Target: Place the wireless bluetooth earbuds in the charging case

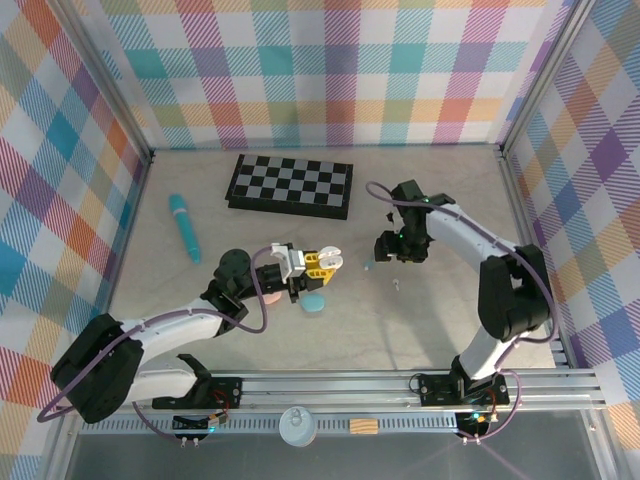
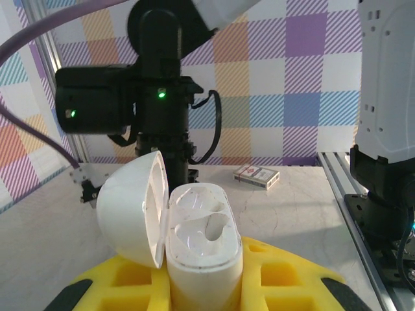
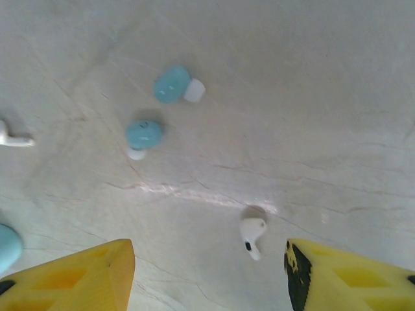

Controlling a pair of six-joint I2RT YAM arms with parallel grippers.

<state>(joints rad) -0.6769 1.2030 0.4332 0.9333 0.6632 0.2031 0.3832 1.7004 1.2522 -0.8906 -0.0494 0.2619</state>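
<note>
Near the middle of the tabletop (image 1: 440, 330), the left gripper (image 1: 318, 264) is clenched on the white charging case (image 2: 204, 249), which stands upright between its yellow fingers (image 2: 285, 275). The lid (image 2: 133, 207) of the case is swung open to one side, and the two hollows inside are empty.

Just right of the middle, a short way from it, the right gripper (image 3: 209, 278) hangs above the tabletop with its jaws released and wide, grasping nothing. In the right wrist view a white earbud (image 3: 252, 234) lies on the surface below, between the two fingertips and nearer to the one at the right of the picture. Two light blue earbuds (image 3: 176, 85) with white tips lie beyond it, near each other but not touching. A second white earbud (image 3: 11, 138) is at the left border of that view, partly cut off.

Just on the near side of the left gripper a teal pebble-shaped case (image 1: 313, 302) rests on the tabletop. Beside it a pale pink thing (image 1: 270, 297) is partly hidden under the left arm; what it is I cannot tell.

A chessboard (image 1: 291, 186) lies close to the far edge, about at its middle. A teal stick (image 1: 184, 228) lies toward the left edge. In the left wrist view a small card box (image 2: 256, 176) lies flat on the tabletop behind the charging case.
</note>
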